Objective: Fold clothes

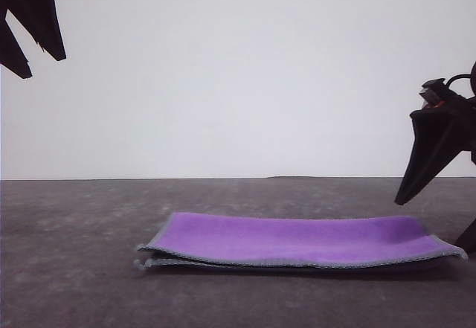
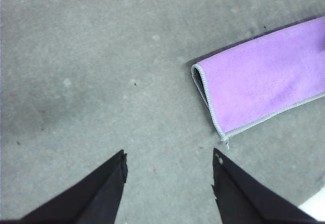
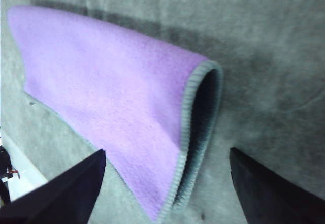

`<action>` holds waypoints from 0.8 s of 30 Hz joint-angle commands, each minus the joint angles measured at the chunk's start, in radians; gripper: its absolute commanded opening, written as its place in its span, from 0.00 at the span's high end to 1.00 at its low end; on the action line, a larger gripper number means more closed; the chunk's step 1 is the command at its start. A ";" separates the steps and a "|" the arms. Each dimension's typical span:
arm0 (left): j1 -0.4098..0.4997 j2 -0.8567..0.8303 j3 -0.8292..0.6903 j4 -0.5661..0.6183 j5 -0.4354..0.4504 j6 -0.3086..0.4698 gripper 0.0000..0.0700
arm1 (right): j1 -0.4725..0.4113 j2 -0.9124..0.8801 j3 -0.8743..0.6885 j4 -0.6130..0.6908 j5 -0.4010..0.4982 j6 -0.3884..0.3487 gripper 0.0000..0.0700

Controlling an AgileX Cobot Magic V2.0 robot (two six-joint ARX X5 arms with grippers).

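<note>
The clothes (image 1: 297, 240) are one cloth folded in half, purple face up, with light grey stitched edging, lying flat at the middle right of the grey table (image 1: 74, 283). My left gripper (image 1: 41, 64) hangs high at the far left, well away from it. In the left wrist view the left gripper (image 2: 170, 155) is open over bare table, and the cloth's end (image 2: 264, 76) lies off to one side. My right gripper (image 1: 435, 224) hovers at the cloth's right end. In the right wrist view the right gripper (image 3: 167, 153) is open, and the looped end (image 3: 101, 87) shows dark grey inside the fold.
A plain white wall (image 1: 238, 75) stands behind the table. A white strip along the table's edge (image 2: 315, 209) shows near the cloth, and the same white strip (image 3: 15, 168) appears in the right wrist view. Bare grey tabletop (image 2: 101, 56) stretches to the cloth's left.
</note>
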 commanded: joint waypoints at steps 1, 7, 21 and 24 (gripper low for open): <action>-0.002 0.005 0.011 0.005 -0.001 -0.005 0.54 | 0.013 0.028 0.008 0.007 -0.007 0.014 0.32; -0.002 0.005 0.011 0.005 -0.001 -0.005 0.54 | 0.039 0.041 0.008 0.022 -0.006 0.009 0.61; -0.002 0.005 0.011 0.006 -0.001 -0.005 0.54 | 0.056 0.041 0.008 0.087 -0.079 -0.029 0.99; -0.002 0.005 0.011 0.014 -0.001 -0.006 0.54 | 0.090 0.041 0.010 0.127 -0.159 -0.013 0.99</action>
